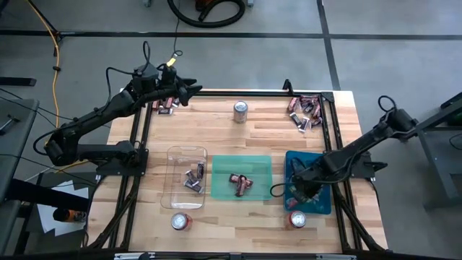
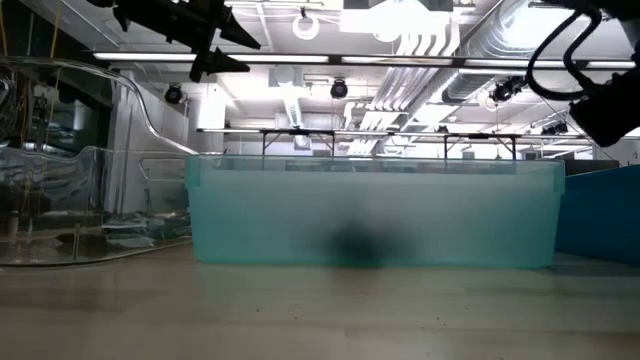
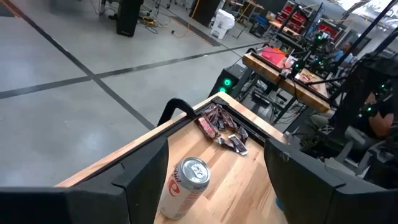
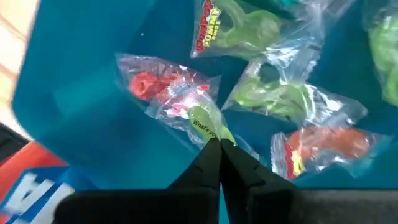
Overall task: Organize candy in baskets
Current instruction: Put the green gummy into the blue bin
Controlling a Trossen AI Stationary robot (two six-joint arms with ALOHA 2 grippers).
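Note:
Three baskets stand in a row near the front: clear (image 1: 188,177), green (image 1: 242,166), teal (image 1: 309,162). Dark candy lies in the clear basket (image 1: 193,178), maroon candy in the green one (image 1: 242,184), and green and pink candy in the teal one (image 4: 280,99). Loose candy piles lie at the far left (image 1: 167,105) and far right (image 1: 304,112). My right gripper (image 1: 303,185) is down in the teal basket, shut on a pink candy (image 4: 165,93). My left gripper (image 1: 189,92) is open and empty above the far left pile. My right gripper pinches the twisted green end of the pink candy's clear wrapper (image 4: 204,122) between its two fingertips (image 4: 211,158). The fingers come from above, pointing down into the teal basket. The candy stretches away from the fingertips over the basket's floor; whether it is lifted I cannot tell.
A black metal frame (image 1: 332,123) runs along the table's far edge and both sides. Drink cans stand at the far middle (image 1: 240,110), in front of the clear basket (image 1: 180,221) and in front of the teal one (image 1: 297,219).

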